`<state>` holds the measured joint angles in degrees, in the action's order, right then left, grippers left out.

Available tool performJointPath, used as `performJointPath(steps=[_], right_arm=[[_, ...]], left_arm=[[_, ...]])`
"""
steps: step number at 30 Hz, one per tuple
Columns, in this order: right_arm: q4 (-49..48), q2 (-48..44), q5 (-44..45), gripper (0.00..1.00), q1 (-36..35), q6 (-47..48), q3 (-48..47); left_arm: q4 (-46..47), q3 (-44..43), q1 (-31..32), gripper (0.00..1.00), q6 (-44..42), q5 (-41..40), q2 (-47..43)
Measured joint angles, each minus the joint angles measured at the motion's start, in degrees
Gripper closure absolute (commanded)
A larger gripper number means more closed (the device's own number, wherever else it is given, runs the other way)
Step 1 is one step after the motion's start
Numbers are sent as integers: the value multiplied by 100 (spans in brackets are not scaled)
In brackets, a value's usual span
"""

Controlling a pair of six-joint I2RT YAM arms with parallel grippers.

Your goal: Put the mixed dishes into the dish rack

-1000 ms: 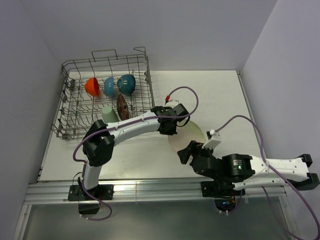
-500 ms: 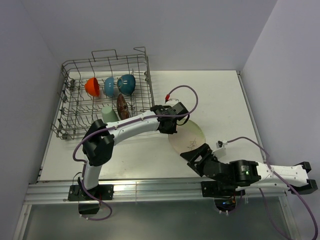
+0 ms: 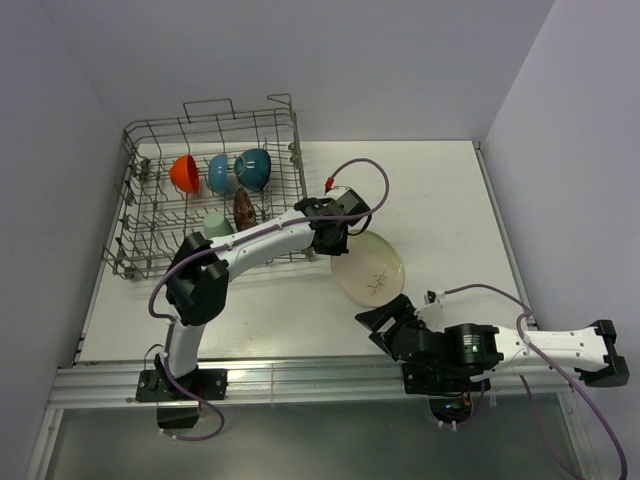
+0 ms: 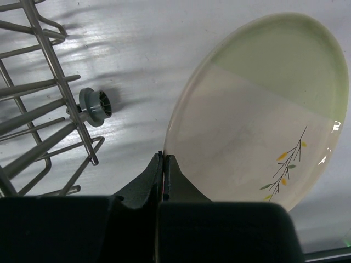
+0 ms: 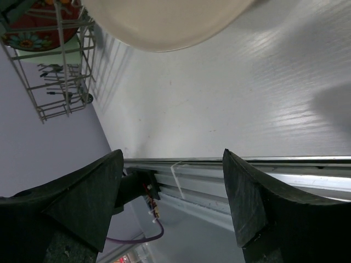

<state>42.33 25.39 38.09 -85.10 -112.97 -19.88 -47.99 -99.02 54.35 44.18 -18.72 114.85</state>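
Left gripper (image 4: 163,160) tight on cream plate (image 4: 258,109) — right gripper (image 5: 173,161) wide, seemingly empty.

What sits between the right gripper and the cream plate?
Nothing but bare white table lies between the right gripper and the cream plate; the right wrist view shows it.

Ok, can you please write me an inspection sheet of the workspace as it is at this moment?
Surface: white table, plain.
Job's things: dish rack at far left holds orange bowl, small blue bowl, teal bowl, pale green cup and red floral bowl; cream plate is tilted, outside the rack on its right.
Clutter: nothing seen.
Grippers: left gripper shut on the plate's rim; right gripper open, holding nothing, near the front edge.
Cables: purple cables loop from both arms.
Surroundings: pale walls; metal rail along the near edge.
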Motion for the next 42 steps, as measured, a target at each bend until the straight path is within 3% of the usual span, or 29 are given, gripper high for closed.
performJointPath(steps=[6,13,25,42], right_arm=[[-31,-122,35,21,17,-33,328],[-144,555,177,20,208,-48,297],[-1622,590,-120,21,1178,-74,1213],[-2361,706,310,22,1202,-118,1589]], left_arm=[[4,0,-48,100,-48,4,7],[17,2,-48,100,-57,48,7],[83,205,-48,100,-48,68,4],[269,481,-44,100,-2,153,-155]])
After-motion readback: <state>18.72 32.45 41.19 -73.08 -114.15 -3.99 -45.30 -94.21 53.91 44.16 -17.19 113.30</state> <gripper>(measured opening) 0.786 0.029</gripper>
